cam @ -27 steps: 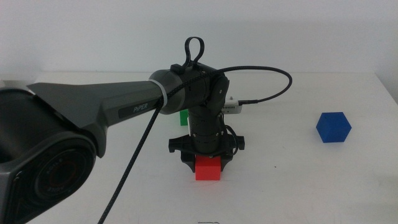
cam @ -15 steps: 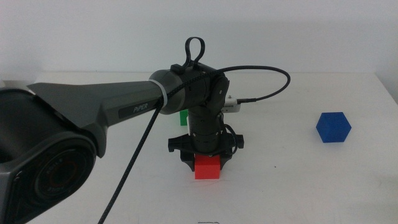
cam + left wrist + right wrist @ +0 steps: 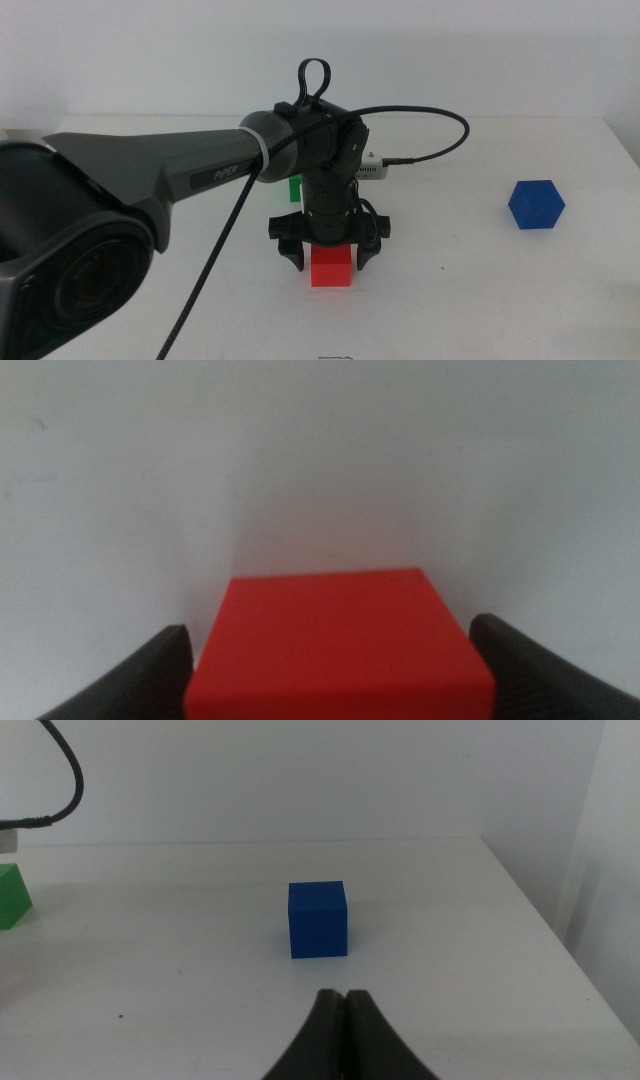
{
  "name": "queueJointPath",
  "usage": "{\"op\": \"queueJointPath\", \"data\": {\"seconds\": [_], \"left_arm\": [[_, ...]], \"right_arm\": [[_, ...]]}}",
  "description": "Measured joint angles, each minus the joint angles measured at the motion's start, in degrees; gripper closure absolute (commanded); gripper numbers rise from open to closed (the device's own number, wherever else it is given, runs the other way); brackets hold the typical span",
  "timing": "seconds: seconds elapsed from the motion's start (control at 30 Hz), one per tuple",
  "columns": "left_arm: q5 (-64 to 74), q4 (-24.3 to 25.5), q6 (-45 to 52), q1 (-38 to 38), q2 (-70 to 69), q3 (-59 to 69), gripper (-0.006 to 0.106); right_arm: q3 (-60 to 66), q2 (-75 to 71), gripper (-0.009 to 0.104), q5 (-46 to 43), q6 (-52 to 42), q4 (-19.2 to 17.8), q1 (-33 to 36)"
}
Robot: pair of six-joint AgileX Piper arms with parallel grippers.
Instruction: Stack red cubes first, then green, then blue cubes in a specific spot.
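Left tool (image 3: 327,262) open, straddling small matte red cube (image 3: 331,268), frame centre; looks rigid, light: pinch opposite flat sides.

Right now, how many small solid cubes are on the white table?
3. The small matte red cube sits on the table between the left gripper's open jaws; the small green cube shows partly behind that arm; the small deep-blue cube stands alone far right.
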Motion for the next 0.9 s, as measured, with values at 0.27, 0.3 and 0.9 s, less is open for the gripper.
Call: {"op": "queueJointPath", "data": {"seconds": [0.27,0.3,0.9], "left_arm": [[4.12,-0.46,0.28,0.00,-10.08,-0.06,0.007],[4.51,0.15,0.36,0.00,-11.97,-0.06,0.007],[5.72,14.13,2.64,3.80,-11.92,-13.13,0.007]], "right_arm": [[0.00,0.00,0.096,0.00,0.00,0.00,0.00],[0.00,0.00,0.096,0.00,0.00,0.00,0.00],[0.00,0.00,0.096,0.00,0.00,0.00,0.00]]}}
